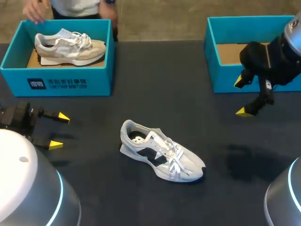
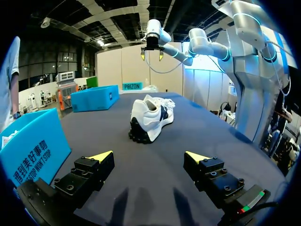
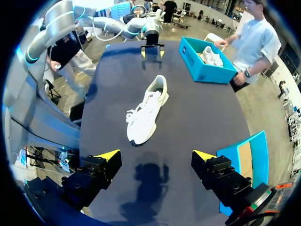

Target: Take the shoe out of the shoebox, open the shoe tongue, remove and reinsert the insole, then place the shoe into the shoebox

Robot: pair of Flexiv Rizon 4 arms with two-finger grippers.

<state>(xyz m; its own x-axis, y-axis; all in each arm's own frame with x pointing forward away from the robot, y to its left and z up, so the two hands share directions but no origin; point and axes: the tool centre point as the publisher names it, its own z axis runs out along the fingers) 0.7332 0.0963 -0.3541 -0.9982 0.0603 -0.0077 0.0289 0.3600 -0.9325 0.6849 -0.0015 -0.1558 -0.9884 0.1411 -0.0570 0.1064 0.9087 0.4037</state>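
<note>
A white shoe with a dark side panel [image 1: 160, 150] lies on its sole in the middle of the dark table, toe toward the front right, laces tied. An empty teal shoebox [image 1: 221, 77] stands at the back right. My right gripper [image 1: 241, 96] hangs open above the table just in front of that box, nothing between its fingers. At the left edge my left gripper [image 1: 59, 131] is open low over the table and points at the shoe. In the left wrist view the shoe [image 2: 150, 115] is well ahead of the open gripper [image 2: 149, 157]. The right wrist view looks down on the shoe [image 3: 146, 110] ahead of the gripper [image 3: 156, 155].
A second teal shoebox [image 1: 59, 82] at the back left holds a beige shoe [image 1: 70, 47]. A person's hand [image 1: 33, 14] rests at that box's far rim. Bare table lies all around the white shoe.
</note>
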